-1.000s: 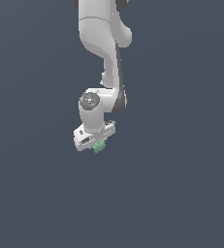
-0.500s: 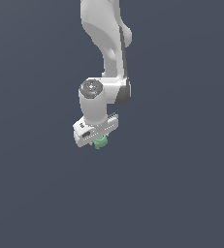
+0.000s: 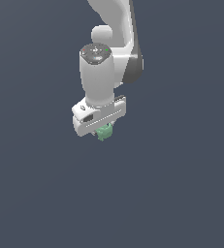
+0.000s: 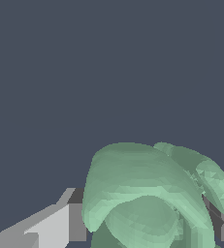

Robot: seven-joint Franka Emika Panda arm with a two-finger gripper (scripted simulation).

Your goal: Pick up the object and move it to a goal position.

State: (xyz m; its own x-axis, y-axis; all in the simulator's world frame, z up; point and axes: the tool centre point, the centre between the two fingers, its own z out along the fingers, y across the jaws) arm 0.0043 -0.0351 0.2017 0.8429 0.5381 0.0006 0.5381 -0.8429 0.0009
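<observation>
Jaws closed on the object [image 3: 104, 131], with a finger [image 4: 50, 225] pressed against one flank and a second dark pad edge showing at the opposite flank in the wrist view. Gripper [image 3: 103, 130] pointed downward, set slightly left of centre in the exterior frame, just above mid-height. Object seen in the exterior view as a small pale-green lump protruding below the white gripper body, much smaller than the hand that carries it. Same object [image 4: 147, 198] filling the lower right of the wrist frame: rounded, layered lobes, bumpy outline, a separate curved lobe toward the right edge. No surface in contact beneath it in either view; only flat dark blue-grey background [image 3: 181, 193] around and below.

Gripper body a broad white bar, tilted so that its left end sits lower than its right end in the exterior frame, with a small dark slot on the near face. Above it, white cylindrical wrist link [image 3: 98, 77] standing upright, capped by a dark grey disc carrying small red and green marks. Behind and to the right of the wrist, a dark joint section, then the arm [image 3: 114, 19] rising toward the upper centre of the frame and leaving through the top edge. Fingertips themselves mostly hidden behind the object in the exterior view.
</observation>
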